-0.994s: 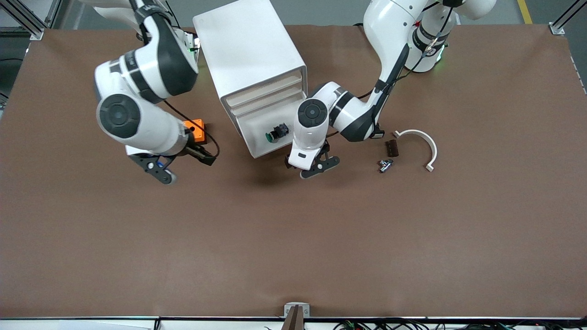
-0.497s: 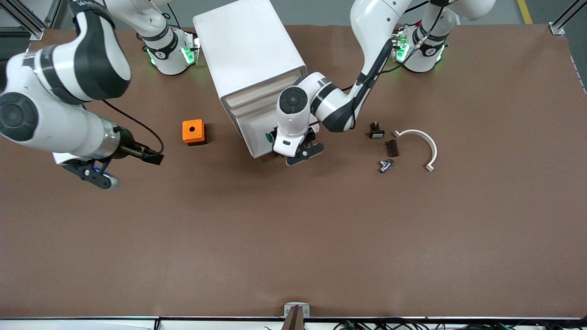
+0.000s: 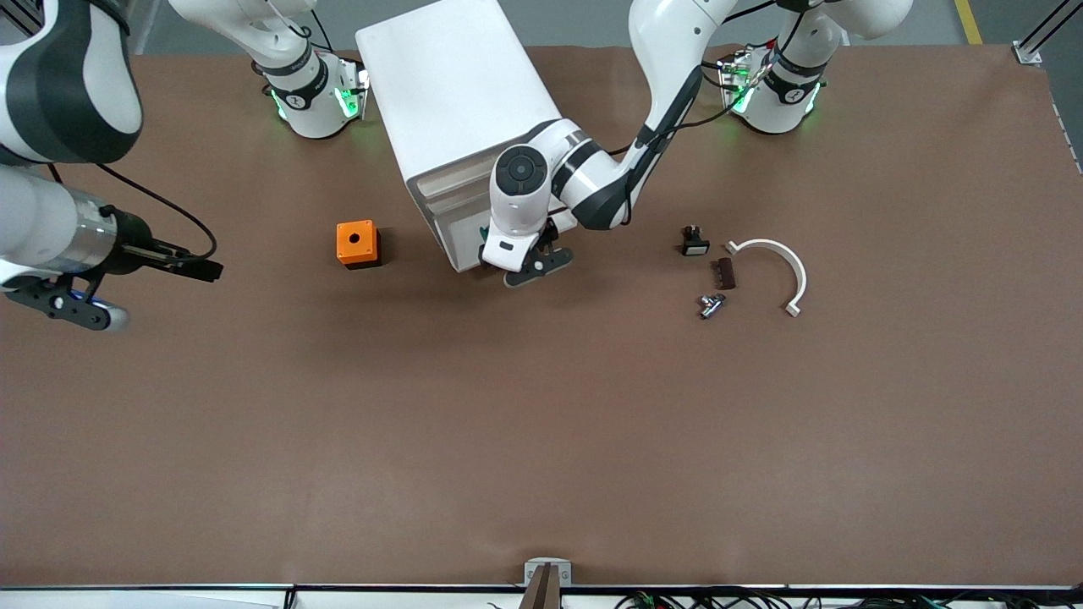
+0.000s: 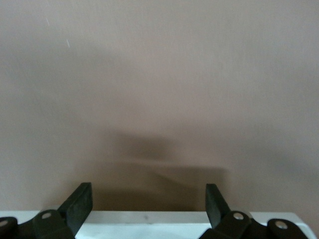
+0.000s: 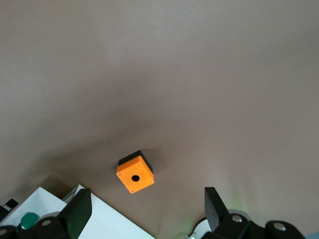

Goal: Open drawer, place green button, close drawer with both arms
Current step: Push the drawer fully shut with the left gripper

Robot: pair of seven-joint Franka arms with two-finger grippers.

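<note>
With the tiny green-capped button [image 5: 28, 219] lying in the shallow white plastic drawer [image 3: 464, 245], we set the left gripper [image 3: 526, 269], fingers spread and empty, square against its front and push evenly, while the right gripper [image 3: 72, 306], spread too, moves away over bare table.

Orange box [image 3: 357, 244], white cabinet [image 3: 457, 93].

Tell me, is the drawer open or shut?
Open. The drawer sticks out of the cabinet, under the left gripper.
</note>
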